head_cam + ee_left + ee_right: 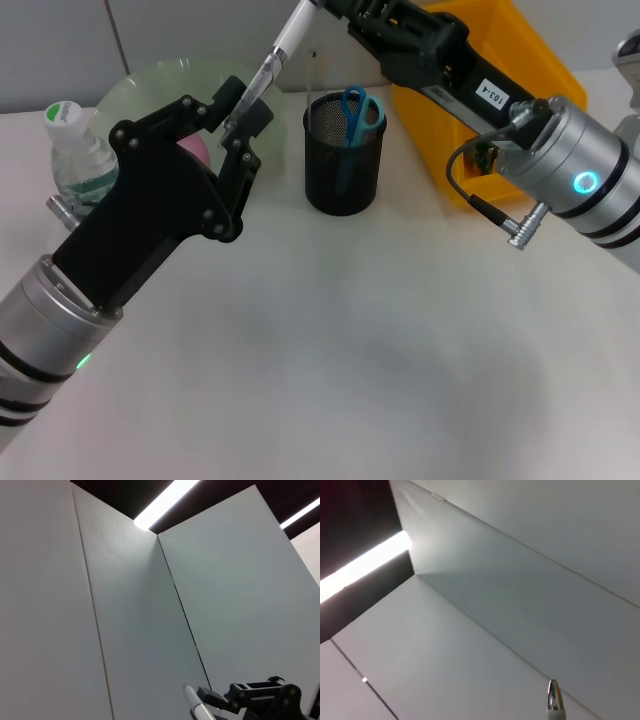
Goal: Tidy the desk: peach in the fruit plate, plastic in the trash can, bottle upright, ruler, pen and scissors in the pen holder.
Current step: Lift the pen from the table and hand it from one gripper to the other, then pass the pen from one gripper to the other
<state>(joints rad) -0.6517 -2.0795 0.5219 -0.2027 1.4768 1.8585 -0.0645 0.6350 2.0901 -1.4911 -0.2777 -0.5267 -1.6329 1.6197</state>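
The left gripper (243,112) is pinching a pen (275,62). It holds the pen up in the air, to the left of the pen holder (343,160) and higher than its rim. The pen leans, and its top end points up and over toward the pen holder. I think it is held this high so it can go over the rim and drop in tip first.

The right gripper (345,12) is up behind the pen holder, close to the top end of the pen. I cannot tell if it is touching the pen. Maybe it is there to hand the pen over to the left gripper.

The pen holder is a black mesh cup that stands up straight. Scissors (361,110) with blue handles are already in it, blades down and handles sticking out on top.

Left of the pen holder is a green fruit plate (150,85). A pink peach (196,150) sits on it, mostly hidden behind the left gripper. Farther left, a bottle (75,150) with a green cap stands upright. Right of the pen holder is a yellow trash can (530,60).

A small white sticker (493,93) on the right arm reads "103-4". The bottle has a label, but I cannot read it.
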